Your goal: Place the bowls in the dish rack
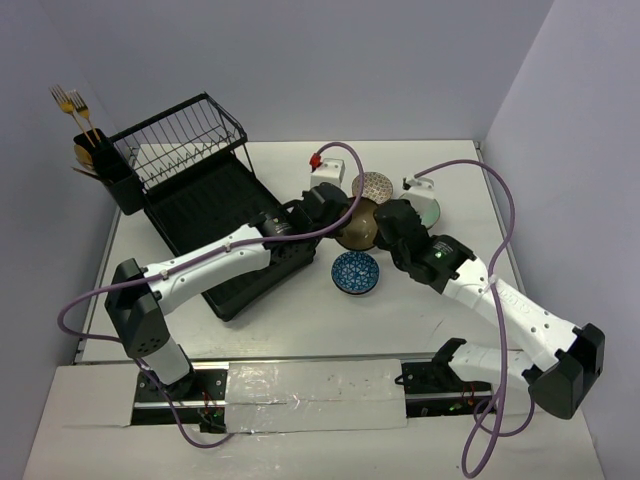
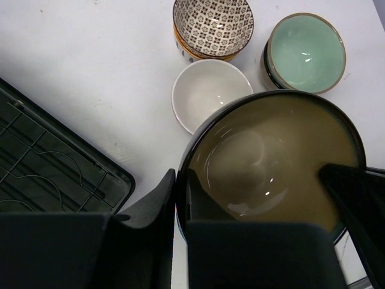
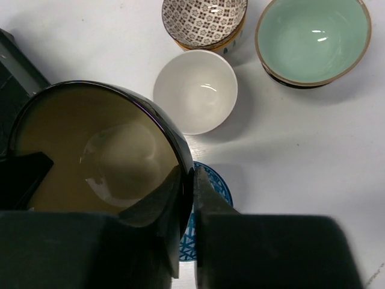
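Observation:
A brown bowl [image 1: 358,226] with a dark rim hangs above the table between both arms. My left gripper [image 1: 333,212] is shut on its left rim; in the left wrist view [image 2: 179,191] the rim is pinched between the fingers, bowl [image 2: 277,162] ahead. My right gripper [image 1: 392,226] is opening on the opposite rim, seen in the right wrist view [image 3: 187,186] with the bowl [image 3: 96,150] to its left. The black dish rack [image 1: 190,190] stands at the far left, its tray corner [image 2: 48,168] near the left gripper.
On the table are a blue-patterned bowl [image 1: 356,273], partly under the held bowl [image 3: 212,192], a cream bowl [image 2: 207,93], a dotted bowl stacked on another [image 2: 213,24], and a mint green bowl [image 2: 307,53]. A black utensil cup with gold forks [image 1: 100,165] stands beside the rack.

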Robot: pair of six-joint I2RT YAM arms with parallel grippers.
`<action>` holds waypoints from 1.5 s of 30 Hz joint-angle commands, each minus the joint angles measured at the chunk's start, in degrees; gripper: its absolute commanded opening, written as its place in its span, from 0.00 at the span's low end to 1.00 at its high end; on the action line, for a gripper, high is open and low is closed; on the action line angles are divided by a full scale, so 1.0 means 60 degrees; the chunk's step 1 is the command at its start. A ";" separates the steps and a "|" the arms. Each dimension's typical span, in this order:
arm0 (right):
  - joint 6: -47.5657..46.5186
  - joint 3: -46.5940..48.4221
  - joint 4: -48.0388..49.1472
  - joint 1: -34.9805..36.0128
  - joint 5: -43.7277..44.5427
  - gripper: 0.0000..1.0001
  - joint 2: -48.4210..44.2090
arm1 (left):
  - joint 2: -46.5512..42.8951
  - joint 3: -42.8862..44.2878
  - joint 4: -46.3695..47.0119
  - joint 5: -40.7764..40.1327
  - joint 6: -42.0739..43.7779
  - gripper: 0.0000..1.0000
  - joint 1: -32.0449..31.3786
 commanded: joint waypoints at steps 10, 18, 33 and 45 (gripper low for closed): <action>-0.0582 0.0319 0.1867 0.0100 -0.1586 0.84 -0.1179 | -0.1102 0.0150 0.0916 -0.2482 0.2475 0.00 0.0252; -0.0919 -0.0541 0.2041 0.0086 -0.0679 1.00 -0.2877 | -0.2758 -0.0245 0.4033 -0.3890 0.8763 0.00 0.1218; -0.1798 -0.1555 0.2745 -0.0105 0.0054 1.00 -0.3598 | -0.2204 -0.0199 0.8474 -0.2089 1.7183 0.00 0.4746; -0.2121 -0.1921 0.3038 -0.0266 -0.0049 1.00 -0.3774 | -0.1267 -0.0727 0.9295 -0.0537 1.7975 0.00 0.6272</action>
